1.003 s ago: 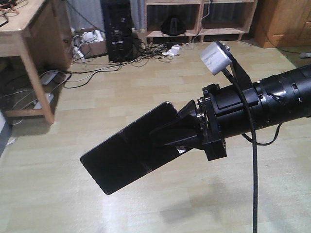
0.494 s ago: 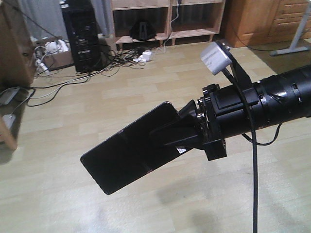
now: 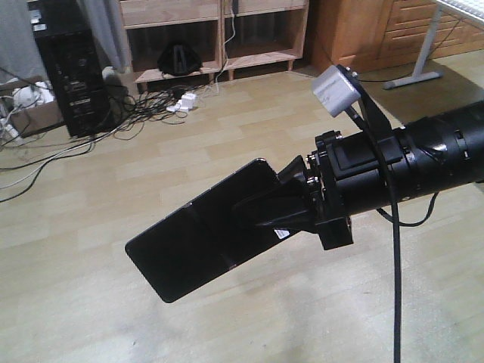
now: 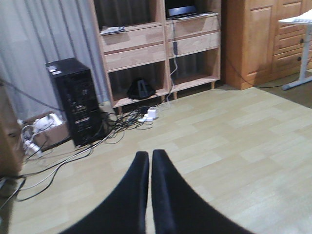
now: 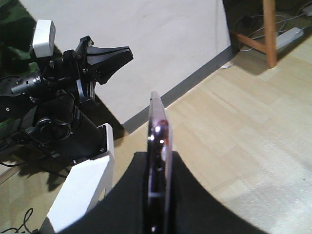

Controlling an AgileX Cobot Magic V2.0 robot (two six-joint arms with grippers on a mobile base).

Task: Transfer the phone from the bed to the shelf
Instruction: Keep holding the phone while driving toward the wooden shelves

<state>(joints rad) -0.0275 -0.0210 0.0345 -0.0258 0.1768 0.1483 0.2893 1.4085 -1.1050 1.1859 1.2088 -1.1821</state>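
Observation:
The phone (image 3: pixel 195 243), a glossy black slab, sticks out low to the left from my right gripper (image 3: pixel 251 216), which is shut on one end of it above the wood floor. In the right wrist view the phone (image 5: pixel 158 131) shows edge-on, its pinkish rim pinched between the two black fingers of the right gripper (image 5: pixel 159 158). My left gripper (image 4: pixel 149 156) is shut with nothing in it and faces the shelf (image 4: pixel 131 46). It also shows in the right wrist view as the left gripper (image 5: pixel 127 52). The shelf (image 3: pixel 175 10) of pale wood stands at the far wall. The bed is out of view.
A black computer tower (image 3: pixel 69 77) stands left of the shelf, with tangled cables and power strips (image 3: pixel 155 112) on the floor in front. A dark object (image 3: pixel 175 57) sits in the shelf's lowest bay. An orange-brown cabinet (image 3: pixel 363 30) and a white desk leg (image 3: pixel 422 47) are at the right.
The whole background has slid left in the front view: shelf and tower moved leftward, the cabinet and desk leg came in. The right gripper keeps the phone in the same pose.

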